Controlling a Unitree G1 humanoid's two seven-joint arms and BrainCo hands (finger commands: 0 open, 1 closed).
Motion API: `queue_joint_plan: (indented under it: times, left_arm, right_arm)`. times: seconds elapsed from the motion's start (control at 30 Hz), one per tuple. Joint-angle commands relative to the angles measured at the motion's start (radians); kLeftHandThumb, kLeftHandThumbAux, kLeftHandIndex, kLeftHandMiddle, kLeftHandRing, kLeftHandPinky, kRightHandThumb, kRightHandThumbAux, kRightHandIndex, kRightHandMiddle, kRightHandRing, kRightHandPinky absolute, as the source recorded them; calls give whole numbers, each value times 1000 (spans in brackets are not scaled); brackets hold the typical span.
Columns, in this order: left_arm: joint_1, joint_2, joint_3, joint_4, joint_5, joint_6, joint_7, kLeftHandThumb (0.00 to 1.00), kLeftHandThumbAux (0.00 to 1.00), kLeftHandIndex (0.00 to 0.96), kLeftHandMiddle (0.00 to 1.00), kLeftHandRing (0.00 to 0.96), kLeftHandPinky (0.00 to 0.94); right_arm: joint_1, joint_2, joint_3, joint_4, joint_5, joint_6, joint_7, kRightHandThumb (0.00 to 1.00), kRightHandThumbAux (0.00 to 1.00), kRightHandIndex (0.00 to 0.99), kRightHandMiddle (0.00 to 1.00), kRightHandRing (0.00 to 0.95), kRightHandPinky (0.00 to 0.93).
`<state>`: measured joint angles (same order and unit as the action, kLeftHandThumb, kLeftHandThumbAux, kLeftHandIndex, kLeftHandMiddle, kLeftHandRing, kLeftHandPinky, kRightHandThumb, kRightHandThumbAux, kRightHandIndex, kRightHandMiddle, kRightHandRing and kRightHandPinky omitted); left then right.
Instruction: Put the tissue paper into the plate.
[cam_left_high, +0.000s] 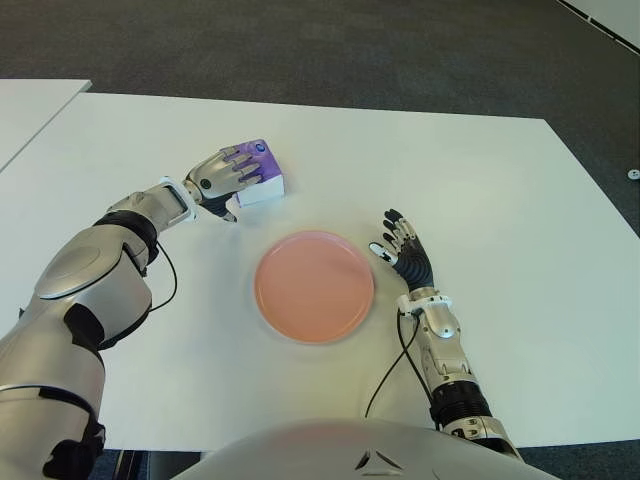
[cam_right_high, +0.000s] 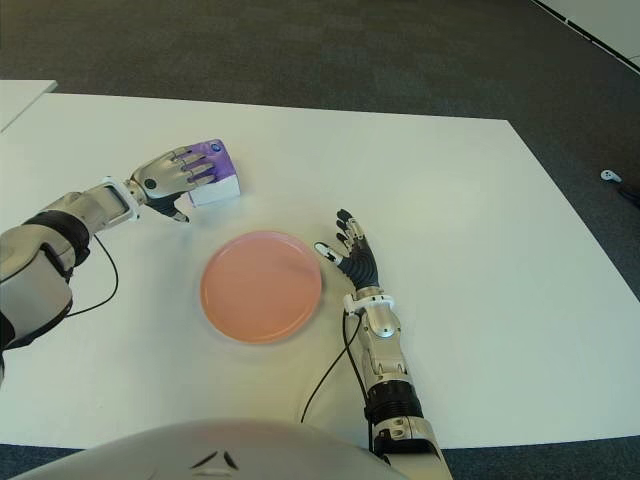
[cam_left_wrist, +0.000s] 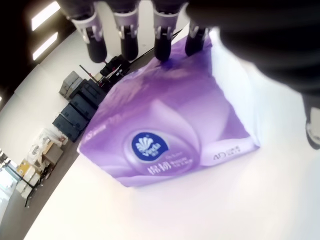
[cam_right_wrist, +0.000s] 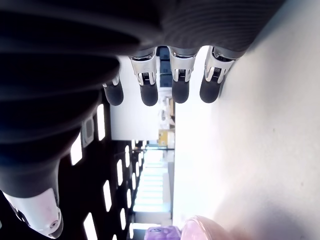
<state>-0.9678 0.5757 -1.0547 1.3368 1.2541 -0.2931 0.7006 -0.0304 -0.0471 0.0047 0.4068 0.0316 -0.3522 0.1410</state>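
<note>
A white worktop (cam_left_high: 500, 200) stands on dark grey carpet (cam_left_high: 350, 45). A second white table (cam_left_high: 25, 105) adjoins it at the far left corner. Rows of bright ceiling lights (cam_right_wrist: 107, 195) show in the right wrist view

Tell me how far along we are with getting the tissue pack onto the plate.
Early stage. Done: the left hand has reached the purple tissue pack, fingers draped over its top. In hand: that grasp, fingers still open; the pack sits on the table, not lifted. Left: lift it and set it on the pink plate, which holds nothing. The right hand is open beside the plate's right edge.
</note>
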Motion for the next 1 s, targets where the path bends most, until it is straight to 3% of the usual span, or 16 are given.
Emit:
queue_joint_plan:
  times: [0.03, 0.53, 1.0]
  left_arm:
    - [16, -3, -8, 12, 1, -28, -51, 98, 353, 0, 0, 0, 0]
    - [34, -1, 59, 9, -93, -112, -132, 150, 411, 0, 0, 0, 0]
    - [46, 14, 90, -6, -132, -142, -104, 201, 466, 0, 0, 0, 0]
  right_arm:
    - [138, 2, 14, 98, -2, 117, 17, 0, 677, 0, 0, 0, 0]
    - [138, -1, 16, 108, -9, 104, 13, 1, 672, 0, 0, 0, 0]
    - [131, 1, 19, 125, -8, 104, 9, 19, 662, 0, 0, 0, 0]
